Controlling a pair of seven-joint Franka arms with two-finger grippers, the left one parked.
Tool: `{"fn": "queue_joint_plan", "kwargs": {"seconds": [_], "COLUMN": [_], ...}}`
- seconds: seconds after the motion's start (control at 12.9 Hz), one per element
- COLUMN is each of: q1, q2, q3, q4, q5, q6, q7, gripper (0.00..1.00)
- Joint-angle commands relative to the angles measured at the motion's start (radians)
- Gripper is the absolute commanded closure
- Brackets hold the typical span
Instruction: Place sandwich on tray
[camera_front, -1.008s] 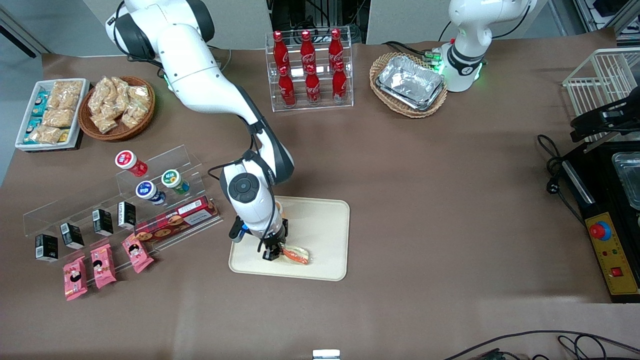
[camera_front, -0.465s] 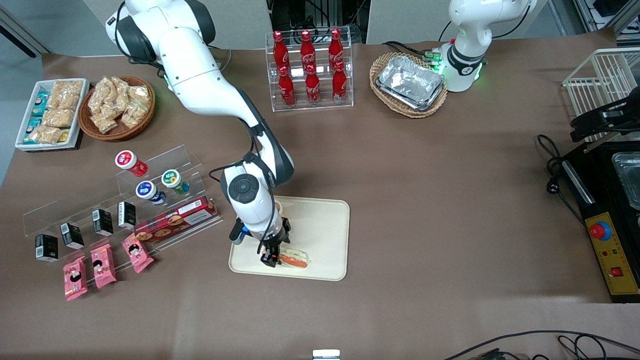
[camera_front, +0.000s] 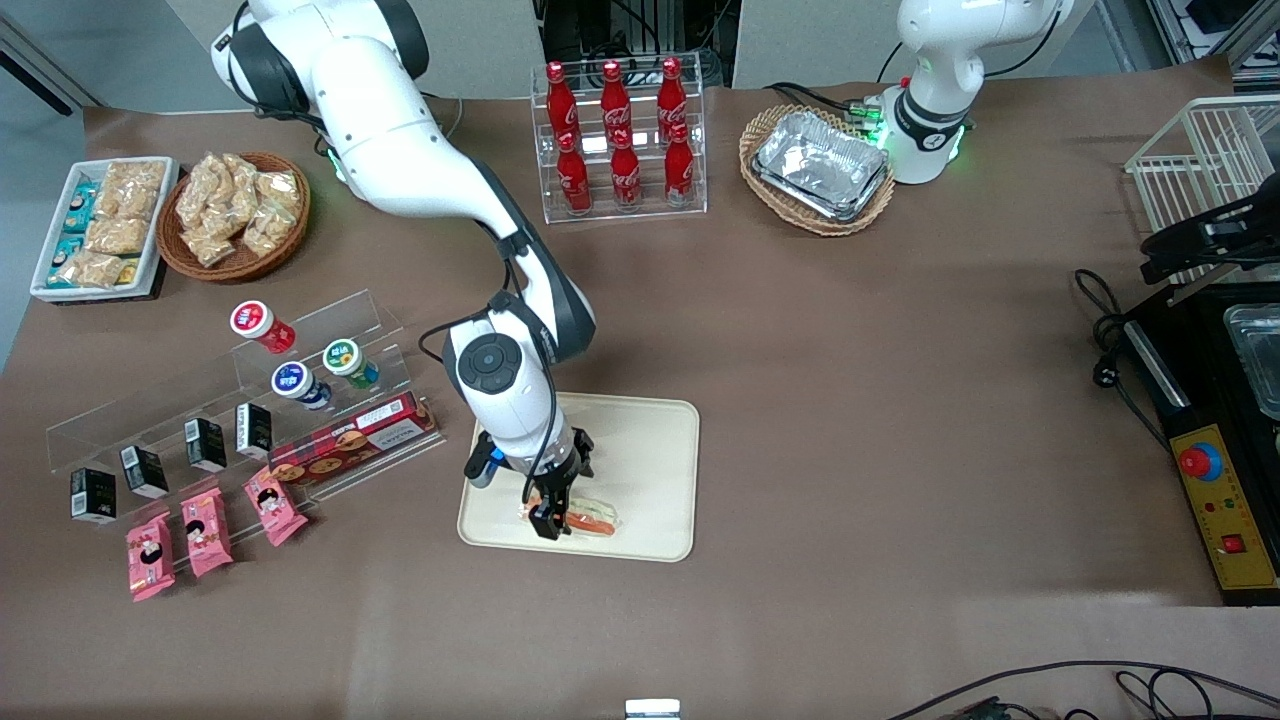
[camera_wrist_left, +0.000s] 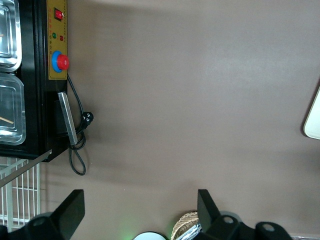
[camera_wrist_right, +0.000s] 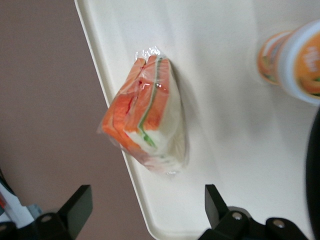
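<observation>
One sandwich (camera_wrist_right: 145, 117) lies on the tray (camera_front: 655, 440), close to the rim nearest the front camera, wrapped in clear film with its orange and green layers showing. The gripper (camera_front: 548, 512) hangs directly over it, and in the right wrist view both fingers (camera_wrist_right: 75, 207) stand wide apart with the wedge resting free between and below them, touching neither. Judging by that, the release is done and the placing step is at its close: the sandwich sits wholly inside the tray's low rim, though just beside the edge. An orange-lidded cup (camera_wrist_right: 295, 62) also stands on the tray, a little farther from the front camera than the sandwich, mostly hidden under the arm in the front view. What the next move seems to call for is a straight lift of the wrist, jaws kept spread, so neither finger drags the slippery wrap toward the rim or tips the wedge over it. Any sideways travel should wait until the fingers are above the sandwich and cup; the acrylic shelf (camera_front: 330, 420) of snacks toward the working arm's end is near enough to mind
</observation>
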Motion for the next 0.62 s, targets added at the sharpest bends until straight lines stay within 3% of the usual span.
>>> {"fn": "queue_joint_plan", "kwargs": {"seconds": [0.0,0.16,0.39,0.54], "q1": [-0.012,-0.026,-0.118,-0.172], "q2": [-0.129,-0.201,-0.313,-0.365], "q3": [0.000,-0.008,-0.006,-0.009], "q4": [-0.019,-0.046,-0.071,-0.072], "q5": [0.022,0.019,0.019,0.019], "q6": [-0.216,-0.327,-0.486,-0.569], "q7": [-0.064,-0.235,-0.586,-0.708], "gripper": [0.00,0.00,0.00,0.00]}}
